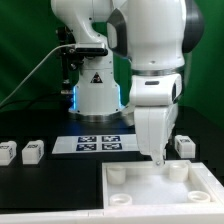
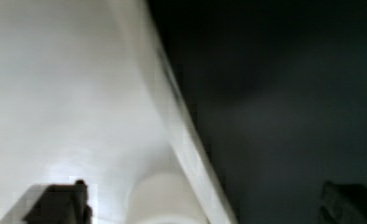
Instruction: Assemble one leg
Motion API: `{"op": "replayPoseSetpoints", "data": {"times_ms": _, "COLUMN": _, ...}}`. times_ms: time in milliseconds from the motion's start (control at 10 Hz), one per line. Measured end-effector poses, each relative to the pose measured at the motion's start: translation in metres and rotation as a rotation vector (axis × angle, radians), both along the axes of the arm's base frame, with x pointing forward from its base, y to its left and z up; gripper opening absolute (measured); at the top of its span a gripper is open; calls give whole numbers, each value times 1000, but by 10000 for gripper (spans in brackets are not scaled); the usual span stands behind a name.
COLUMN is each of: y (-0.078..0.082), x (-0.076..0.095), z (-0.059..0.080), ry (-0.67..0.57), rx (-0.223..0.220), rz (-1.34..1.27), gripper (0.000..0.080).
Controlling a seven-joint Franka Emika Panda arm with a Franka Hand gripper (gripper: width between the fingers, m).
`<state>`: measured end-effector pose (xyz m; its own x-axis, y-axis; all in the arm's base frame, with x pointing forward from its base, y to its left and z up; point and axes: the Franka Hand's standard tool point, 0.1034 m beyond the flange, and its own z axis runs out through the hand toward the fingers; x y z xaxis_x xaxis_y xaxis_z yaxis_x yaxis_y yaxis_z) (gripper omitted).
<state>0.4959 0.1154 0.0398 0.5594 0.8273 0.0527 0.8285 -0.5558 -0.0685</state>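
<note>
Dark worktop (image 1: 40,188) is carrying everything: the hand (image 1: 157,157) is hovering over the white panel (image 1: 120,195), gaping wide, holding nothing; the nearest leg (image 1: 183,146) is sitting at its two o'clock in the exterior view.

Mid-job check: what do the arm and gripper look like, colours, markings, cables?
The arm has glossy white rounded shells with dark bands at the joints. Its white base carries a black triangle marking and a blue glow. A thin light grey cable runs to the arm. The gripper is white; its fingers look dark in the wrist view.
</note>
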Motion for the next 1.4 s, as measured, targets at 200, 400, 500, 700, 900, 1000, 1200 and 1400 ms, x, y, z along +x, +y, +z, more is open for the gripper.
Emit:
{"op": "replayPoseSetpoints", "data": {"times_ms": 200, "y": 30, "x": -4, "z": 1, "ry": -2, "rx": 6, "rz": -288, "gripper": 649}}
{"op": "replayPoseSetpoints", "data": {"times_ms": 400, "y": 36, "x": -8, "z": -1, "ry": 11, "rx": 28, "rz": -511, "gripper": 649}}
{"op": "replayPoseSetpoints", "data": {"times_ms": 500, "y": 38, "x": -8, "z": -1, "ry": 25, "rx": 34, "rz": -607, "gripper": 649}}
{"op": "replayPoseSetpoints", "data": {"times_ms": 700, "y": 46, "x": -24, "z": -1, "ry": 91, "rx": 21, "rz": -868, "gripper": 649}}
{"op": "replayPoseSetpoints", "data": {"times_ms": 900, "y": 61, "x": -42, "z": 9, "ry": 155, "rx": -43, "rz": -834, "gripper": 649}}
{"op": "replayPoseSetpoints", "data": {"times_ms": 1000, "y": 64, "x": -44, "z": 8, "ry": 141, "rx": -34, "rz": -828, "gripper": 649}}
{"op": "replayPoseSetpoints", "data": {"times_ms": 1200, "y": 61, "x": -60, "z": 4, "ry": 232, "rx": -104, "rz": -810, "gripper": 649}}
{"op": "replayPoseSetpoints", "data": {"times_ms": 1400, "y": 63, "x": -57, "z": 5, "ry": 434, "rx": -231, "rz": -786, "gripper": 649}}
